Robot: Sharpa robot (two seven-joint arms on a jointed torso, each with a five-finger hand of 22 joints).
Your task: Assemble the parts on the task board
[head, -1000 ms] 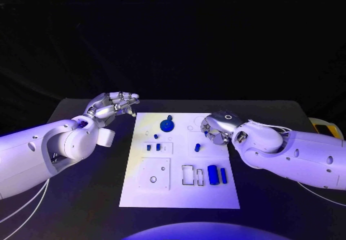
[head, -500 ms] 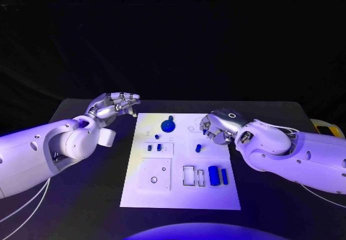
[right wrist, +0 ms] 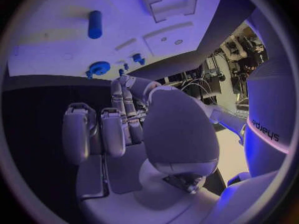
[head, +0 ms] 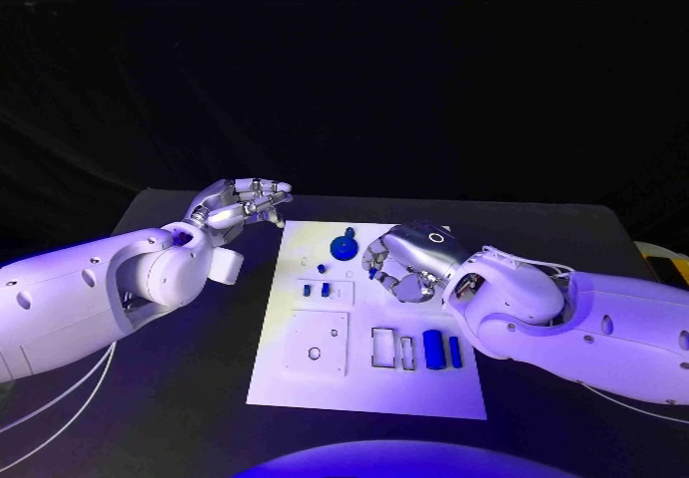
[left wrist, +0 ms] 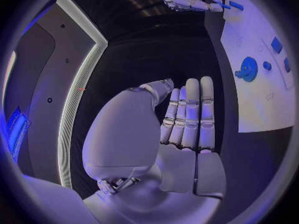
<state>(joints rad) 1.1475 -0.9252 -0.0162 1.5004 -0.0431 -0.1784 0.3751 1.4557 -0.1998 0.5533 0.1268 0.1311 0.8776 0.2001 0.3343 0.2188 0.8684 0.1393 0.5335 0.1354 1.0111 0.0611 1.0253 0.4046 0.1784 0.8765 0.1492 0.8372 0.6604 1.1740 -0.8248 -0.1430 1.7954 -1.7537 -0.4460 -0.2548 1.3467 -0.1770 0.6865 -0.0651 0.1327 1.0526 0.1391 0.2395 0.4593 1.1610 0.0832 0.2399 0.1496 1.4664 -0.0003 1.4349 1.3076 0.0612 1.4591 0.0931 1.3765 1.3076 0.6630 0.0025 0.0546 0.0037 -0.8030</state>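
The right hand [head: 406, 263] hangs over the task board [head: 366, 383], near the board's centre, fingers curled inward; the wrist view shows its fingers [right wrist: 112, 129] bent, and it holds a small blue peg between its fingertips. At its ten o'clock, just beside it, sits the round blue part [head: 344, 245]. At eight o'clock lie two small blue pegs [head: 316, 290]. Toward six o'clock a blue cylinder [head: 432, 350] and a thinner blue bar [head: 454, 351] lie side by side near the board's right edge. The left hand [head: 241, 205] floats off the board's far left corner, at ten o'clock from the round part, fingers [left wrist: 190, 112] extended together, grasping nothing.
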